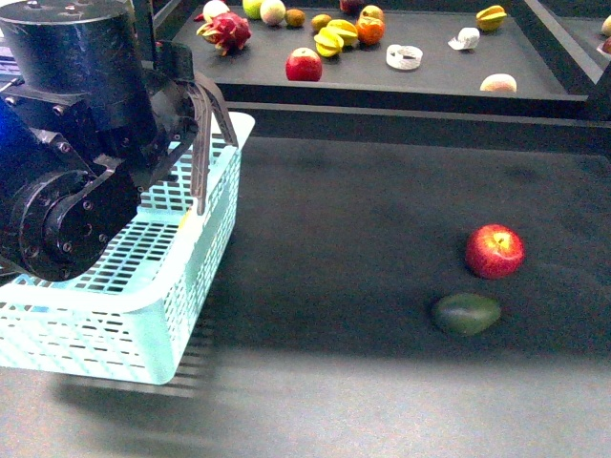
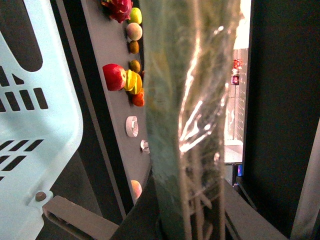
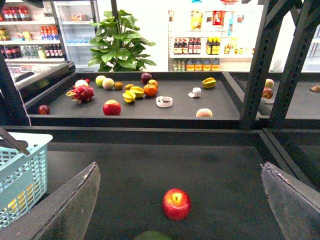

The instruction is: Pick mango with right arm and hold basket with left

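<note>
The turquoise basket (image 1: 162, 286) stands at the left of the dark table. My left gripper (image 1: 196, 110) is shut on its tape-wrapped handle (image 1: 202, 162). In the left wrist view the handle (image 2: 190, 125) runs up from between the jaws of my left gripper (image 2: 185, 222), with the basket wall (image 2: 35, 125) beside it. A yellow shape (image 1: 189, 225) shows through the basket's slots; it also shows in the right wrist view (image 3: 25, 197). I cannot tell what it is. My right gripper (image 3: 180, 210) is open and empty, its fingers (image 3: 70, 210) wide apart above the table.
A red apple (image 1: 495, 251) and a dark green mango (image 1: 466, 313) lie at the right; the apple (image 3: 176, 204) is between my right fingers' line of sight. The raised back shelf (image 1: 401, 100) holds a dragon fruit (image 1: 225, 31), star fruits (image 1: 336, 38), another apple (image 1: 304, 65).
</note>
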Controlling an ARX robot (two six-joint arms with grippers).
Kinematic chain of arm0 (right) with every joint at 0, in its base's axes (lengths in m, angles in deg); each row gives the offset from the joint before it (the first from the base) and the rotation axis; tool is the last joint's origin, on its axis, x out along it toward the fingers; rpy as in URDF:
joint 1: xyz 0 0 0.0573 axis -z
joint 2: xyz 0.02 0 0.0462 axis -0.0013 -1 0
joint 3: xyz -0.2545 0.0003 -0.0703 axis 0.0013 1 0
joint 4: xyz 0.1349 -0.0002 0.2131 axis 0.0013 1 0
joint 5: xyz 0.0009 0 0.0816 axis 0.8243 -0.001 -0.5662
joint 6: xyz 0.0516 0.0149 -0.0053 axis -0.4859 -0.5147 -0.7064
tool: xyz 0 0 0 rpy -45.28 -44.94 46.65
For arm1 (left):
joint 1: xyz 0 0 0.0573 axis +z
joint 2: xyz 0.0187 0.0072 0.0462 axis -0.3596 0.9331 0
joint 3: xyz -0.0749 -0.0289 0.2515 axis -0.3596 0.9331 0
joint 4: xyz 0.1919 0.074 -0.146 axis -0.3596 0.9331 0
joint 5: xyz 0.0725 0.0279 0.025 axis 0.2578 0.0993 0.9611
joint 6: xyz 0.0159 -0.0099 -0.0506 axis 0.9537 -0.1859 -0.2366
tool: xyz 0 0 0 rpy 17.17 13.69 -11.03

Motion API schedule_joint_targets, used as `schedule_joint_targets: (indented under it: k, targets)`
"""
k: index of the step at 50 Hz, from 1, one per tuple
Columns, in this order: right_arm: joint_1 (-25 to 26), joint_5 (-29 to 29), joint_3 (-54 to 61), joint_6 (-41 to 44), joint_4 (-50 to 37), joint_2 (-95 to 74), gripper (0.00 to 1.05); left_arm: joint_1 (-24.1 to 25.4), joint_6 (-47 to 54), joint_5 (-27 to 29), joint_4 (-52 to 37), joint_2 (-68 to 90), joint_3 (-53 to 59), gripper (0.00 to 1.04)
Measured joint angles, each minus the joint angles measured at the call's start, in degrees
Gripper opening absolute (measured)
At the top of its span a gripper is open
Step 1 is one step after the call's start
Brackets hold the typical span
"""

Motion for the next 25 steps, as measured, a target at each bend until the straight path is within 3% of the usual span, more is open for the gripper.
schedule_joint_targets:
  k: [2, 17, 25]
  targets:
    - [0.00, 0.00, 0.00, 0.00, 0.00, 0.00, 0.96, 0.00, -0.15, -0.02, 0.28, 0.00, 0.04, 0.14]
    - [0.00, 0.00, 0.00, 0.00, 0.00, 0.00, 0.96, -0.13, -0.44, 7.19, 19.82, -8.39, 5.64, 0.59]
    - [0.00, 0.00, 0.00, 0.00, 0.00, 0.00, 0.96, -0.74, 0.24, 9.03, 22.14, -17.33, 15.10, 0.89]
